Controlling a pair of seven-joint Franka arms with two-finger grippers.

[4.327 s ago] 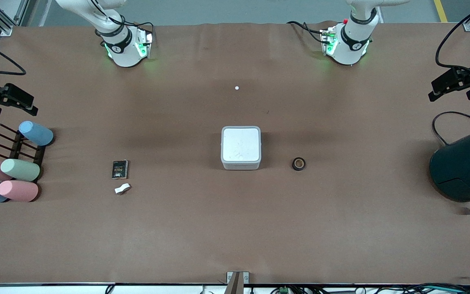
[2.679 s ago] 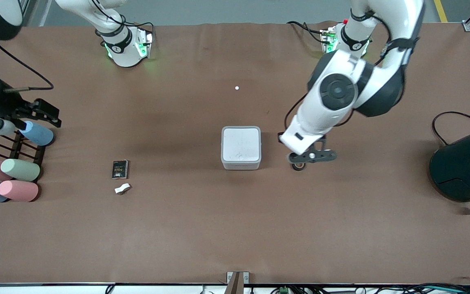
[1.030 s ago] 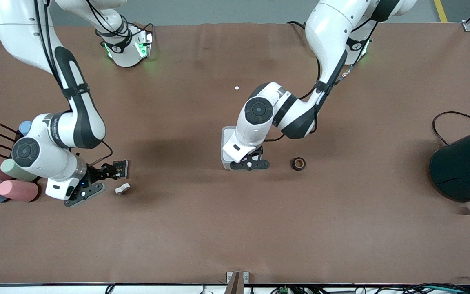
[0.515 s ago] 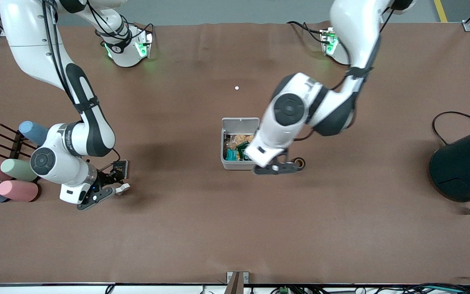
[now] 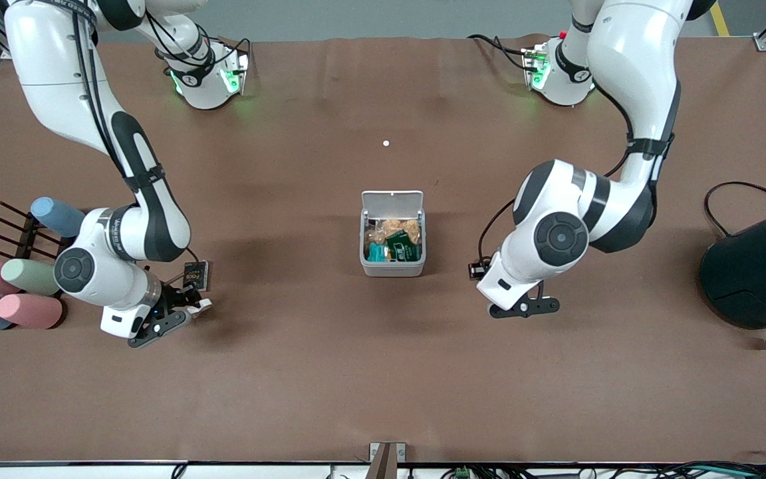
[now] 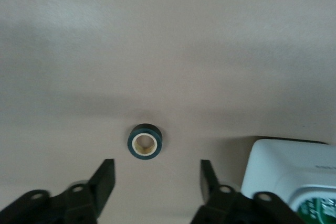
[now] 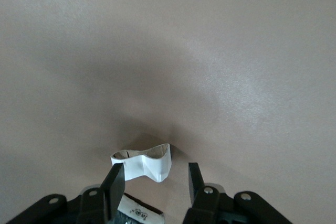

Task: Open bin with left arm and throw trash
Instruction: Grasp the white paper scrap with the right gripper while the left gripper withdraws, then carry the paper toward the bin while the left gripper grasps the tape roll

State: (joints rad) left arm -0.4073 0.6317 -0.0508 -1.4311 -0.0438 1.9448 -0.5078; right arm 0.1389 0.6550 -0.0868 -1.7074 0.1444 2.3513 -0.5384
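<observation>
The light-grey bin (image 5: 392, 267) stands mid-table with its white lid (image 5: 392, 200) flipped up; wrappers lie inside. My left gripper (image 5: 521, 307) is open and empty, well above the table beside the bin toward the left arm's end. In the left wrist view the dark tape ring (image 6: 145, 141) lies just ahead of that open gripper (image 6: 156, 182), with the bin's corner (image 6: 283, 163) beside it. The arm hides the ring in the front view. My right gripper (image 5: 173, 307) is open, low at the white scrap (image 5: 203, 305) and the black packet (image 5: 197, 275). In the right wrist view the scrap (image 7: 144, 163) lies at the tips of that gripper (image 7: 154, 182), and the packet (image 7: 137, 214) lies between the fingers.
Pastel cylinders (image 5: 30, 276) lie on a dark rack at the right arm's end. A big dark teal cylinder (image 5: 759, 273) with a black cable (image 5: 735, 193) stands at the left arm's end. A tiny white dot (image 5: 385, 143) lies between the bin and the bases.
Both arms came in from the table's ends. The bin's lid went from shut to flipped up. My left gripper moved from the bin's front edge to the tape ring; my right gripper edged toward the scrap.
</observation>
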